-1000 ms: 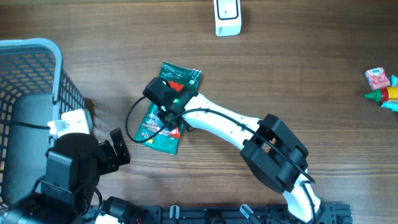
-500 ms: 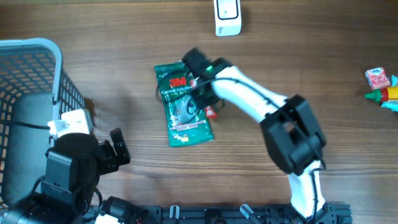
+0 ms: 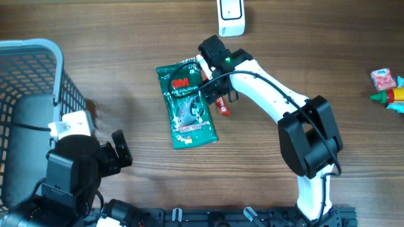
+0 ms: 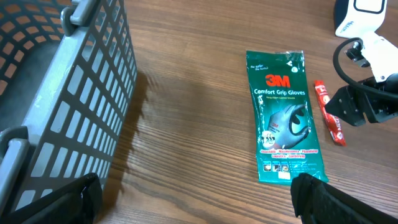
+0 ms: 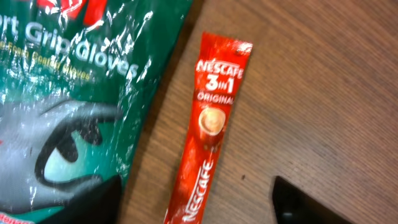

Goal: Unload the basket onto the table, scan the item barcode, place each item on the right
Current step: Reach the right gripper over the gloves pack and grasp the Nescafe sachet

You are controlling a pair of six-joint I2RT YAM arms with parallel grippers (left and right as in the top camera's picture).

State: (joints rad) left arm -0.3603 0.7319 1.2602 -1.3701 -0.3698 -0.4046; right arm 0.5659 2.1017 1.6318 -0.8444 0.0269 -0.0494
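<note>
A green 3M glove packet [image 3: 186,107] lies flat on the wooden table, printed face up; no barcode shows on it. It also shows in the left wrist view [image 4: 286,115] and fills the left of the right wrist view [image 5: 68,93]. A red Nescafe stick [image 3: 221,104] lies just right of it. My right gripper [image 3: 218,91] hangs open low over that stick [image 5: 208,143], one finger over the packet's edge, and holds nothing. A white scanner [image 3: 231,16] stands at the far edge. My left gripper [image 3: 117,154] is wide open and empty near the front left.
A grey wire basket [image 3: 31,94] takes up the left side, close beside my left arm. Small packets [image 3: 383,78] and a red-and-yellow item [image 3: 391,96] lie at the far right edge. The right arm [image 3: 271,94] stretches diagonally across the middle.
The right gripper moved the green packet a little right and turned it anticlockwise, then opened and let it go. It now sits slightly right, over the red stick. The left arm stayed still.
</note>
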